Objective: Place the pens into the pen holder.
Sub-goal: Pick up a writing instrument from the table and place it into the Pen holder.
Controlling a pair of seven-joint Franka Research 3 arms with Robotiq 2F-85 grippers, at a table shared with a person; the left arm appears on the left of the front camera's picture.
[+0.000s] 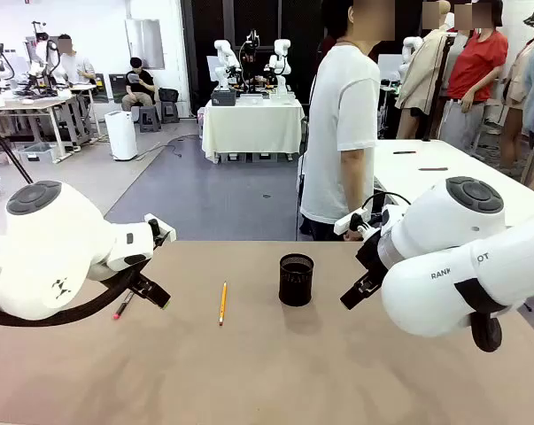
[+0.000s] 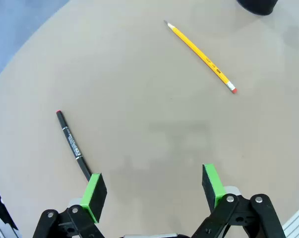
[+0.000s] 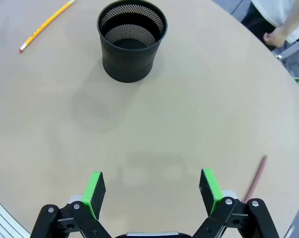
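– What are your pincers doing?
– My left pincer (image 2: 153, 186) is hanging over the table (image 2: 139, 74) with its green pads (image 2: 94, 191) spread wide, gripping nothing. My right pincer (image 3: 151, 191) is hovering the same way, parted and gripping nothing.
– Where are the pens lying?
– A black pen with a red tip (image 2: 70, 141) is lying flat on the table just beside one left pad, its lower end passing out of sight behind that pad. A yellow pencil (image 2: 200, 56) is lying farther out, between that pen and the pen holder (image 3: 132, 42), touching neither. A reddish-brown pen (image 3: 256, 177) is lying near my right pincer, just outside it.
– And the holder?
– It is standing upright near the middle of the table, mouth up, well apart from every pen.
– Is anyone sharing the table?
– A person in a white shirt (image 1: 342, 133) is standing at the far side, one hand (image 3: 275, 35) hanging by the table's edge.
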